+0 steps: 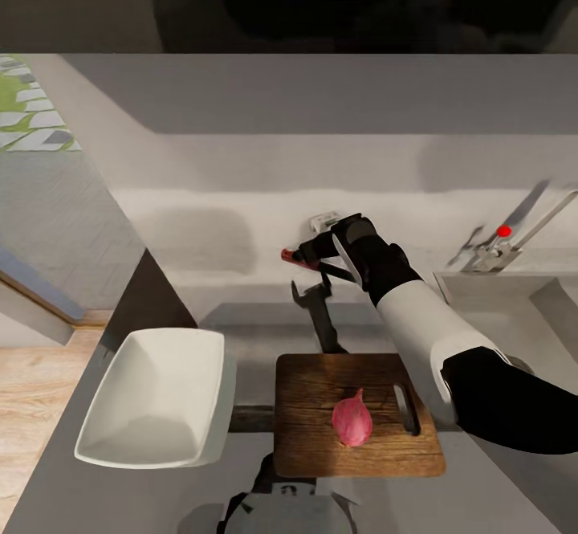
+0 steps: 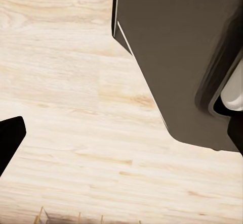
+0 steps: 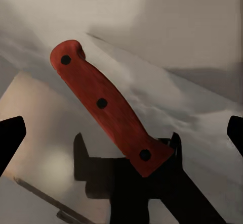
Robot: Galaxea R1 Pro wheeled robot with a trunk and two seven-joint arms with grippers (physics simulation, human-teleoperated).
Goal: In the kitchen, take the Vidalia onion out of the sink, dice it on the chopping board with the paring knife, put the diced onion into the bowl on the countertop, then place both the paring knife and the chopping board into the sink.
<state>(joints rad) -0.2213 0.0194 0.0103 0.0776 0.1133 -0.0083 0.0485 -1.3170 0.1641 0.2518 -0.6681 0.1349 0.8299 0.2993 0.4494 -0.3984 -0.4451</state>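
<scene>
While the onion (image 1: 352, 419) lies on the board (image 1: 317, 393) at lower centre, the right gripper (image 1: 309, 257) at mid-frame is open around the knife (image 3: 109, 110); left gripper's state can't be told.

Right arm reaching from the lower right of the head view toward the centre, white forearm, black wrist, right gripper (image 1: 309, 258) around the paring knife's red handle, jaws wide apart in the right wrist view
</scene>
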